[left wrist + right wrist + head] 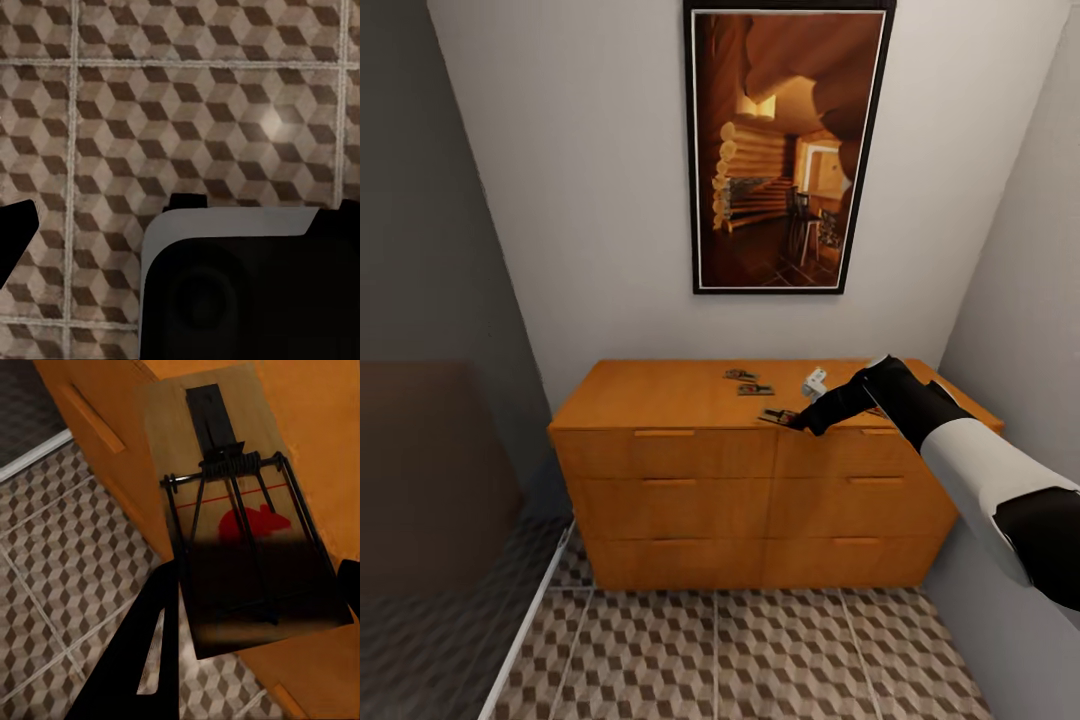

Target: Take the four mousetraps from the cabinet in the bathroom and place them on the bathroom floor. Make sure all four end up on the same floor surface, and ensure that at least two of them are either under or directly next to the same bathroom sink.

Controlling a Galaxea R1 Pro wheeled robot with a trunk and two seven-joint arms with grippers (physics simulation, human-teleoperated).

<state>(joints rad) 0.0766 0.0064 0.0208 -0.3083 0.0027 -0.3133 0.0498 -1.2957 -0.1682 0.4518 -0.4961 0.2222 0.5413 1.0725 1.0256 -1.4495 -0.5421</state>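
Bathroom floor (780, 650): cube-pattern tiles, pale grout, running in front of cabinet. Cabinet (670, 500): orange-brown, three drawer rows, standing against back wall beneath framed picture (785, 145). Right gripper (792, 420) at cabinet top's front edge, right of centre, fingers either side of mousetrap (240, 510) overhanging that edge; whether clamped, cannot tell. Two more mousetraps (741, 375) (756, 390) mid-top, near rear edge. Small white object (815, 381) is part of right gripper. Left gripper's grip state: cannot tell.
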